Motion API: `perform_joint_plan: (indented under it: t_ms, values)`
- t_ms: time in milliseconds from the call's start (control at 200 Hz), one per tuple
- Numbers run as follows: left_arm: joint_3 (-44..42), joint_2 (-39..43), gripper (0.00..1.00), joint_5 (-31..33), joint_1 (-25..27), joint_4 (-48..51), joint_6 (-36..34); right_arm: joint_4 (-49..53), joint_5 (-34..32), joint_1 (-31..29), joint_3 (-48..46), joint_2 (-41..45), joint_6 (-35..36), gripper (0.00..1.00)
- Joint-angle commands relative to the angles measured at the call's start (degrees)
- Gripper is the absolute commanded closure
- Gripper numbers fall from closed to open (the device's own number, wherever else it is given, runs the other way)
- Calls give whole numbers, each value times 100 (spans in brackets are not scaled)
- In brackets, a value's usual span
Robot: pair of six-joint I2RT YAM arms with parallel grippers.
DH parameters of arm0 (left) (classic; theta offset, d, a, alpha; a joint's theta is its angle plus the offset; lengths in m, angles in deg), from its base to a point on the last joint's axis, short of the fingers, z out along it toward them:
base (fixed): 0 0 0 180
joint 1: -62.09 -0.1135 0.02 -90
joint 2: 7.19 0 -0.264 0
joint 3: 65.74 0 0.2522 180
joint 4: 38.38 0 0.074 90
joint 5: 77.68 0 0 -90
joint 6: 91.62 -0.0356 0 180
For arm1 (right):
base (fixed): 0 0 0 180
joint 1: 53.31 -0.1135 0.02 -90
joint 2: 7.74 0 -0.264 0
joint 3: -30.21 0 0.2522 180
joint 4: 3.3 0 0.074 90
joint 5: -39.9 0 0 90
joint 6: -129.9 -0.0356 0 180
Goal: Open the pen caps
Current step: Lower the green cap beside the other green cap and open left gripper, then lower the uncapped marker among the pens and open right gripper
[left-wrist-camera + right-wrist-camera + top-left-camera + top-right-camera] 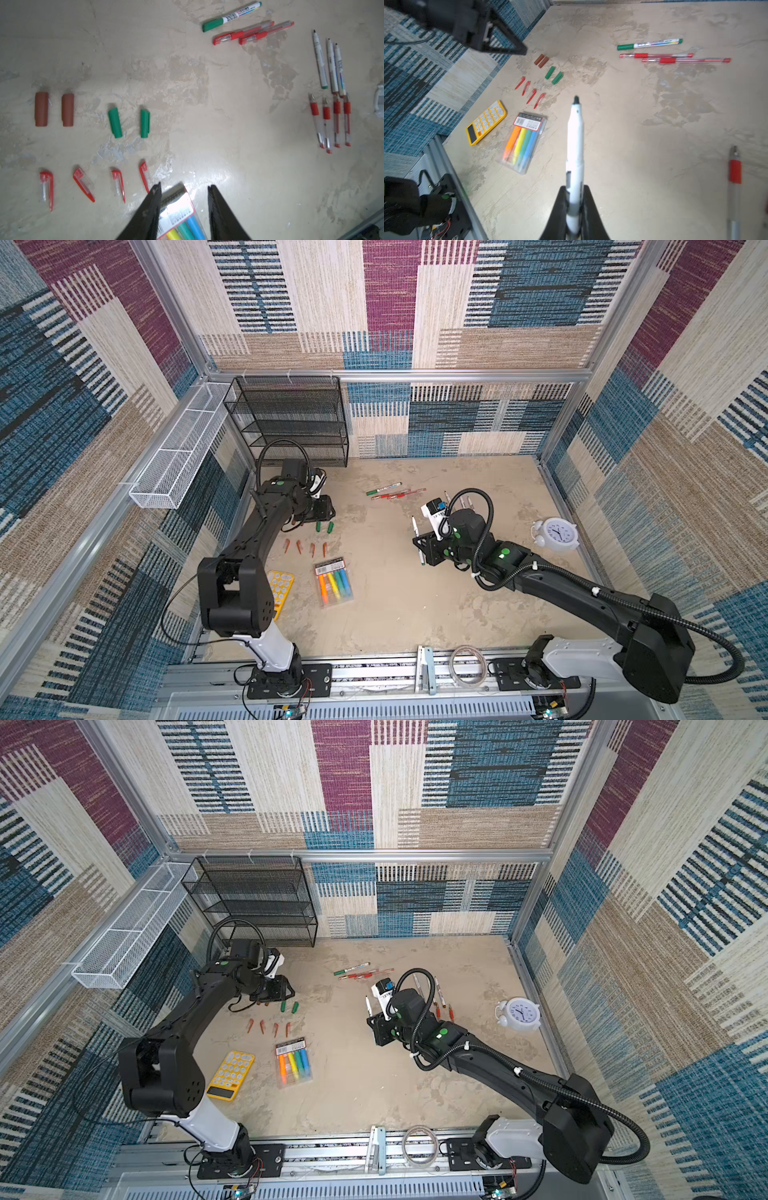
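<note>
While right fingers [558,209] clamp marker [575,137], print [578,185] seemingly illegible

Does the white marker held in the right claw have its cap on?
No, the white plastic marker clamped in the right claw ends in a bare dark tip, with nothing covering it.

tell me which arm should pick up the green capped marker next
Left, probably: the left gripper is open and empty, while the right gripper is shut on an uncapped white marker.

Robot lab cell: aluminium frame [399,375], carpet-tile walls [390,302].
</note>
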Motion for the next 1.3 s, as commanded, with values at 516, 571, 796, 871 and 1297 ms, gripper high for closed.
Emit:
perform_joint_plan:
  t_ms: [516, 571, 796, 871, 1297]
  values:
    - [-3172, 3919, 26, -591, -193, -1761, -565, 1158, 120, 1526, 2419, -2474, 1242, 92]
    - [-3313, 4050, 23, -720, -304, -1831, -605, 1227, 80, 1656, 2639, -2749, 1332, 92]
    - [-3725, 4398, 14, -1041, -629, -2079, -711, 1888, -89, 2038, 3823, -4042, 1727, 91]
    - [-3686, 4356, 14, -1024, -703, -2098, -694, 2158, -244, 2112, 4314, -4444, 1826, 91]
    - [-3698, 4433, 14, -1144, -792, -2108, -772, 3411, -650, 2361, 6369, -6143, 2008, 89]
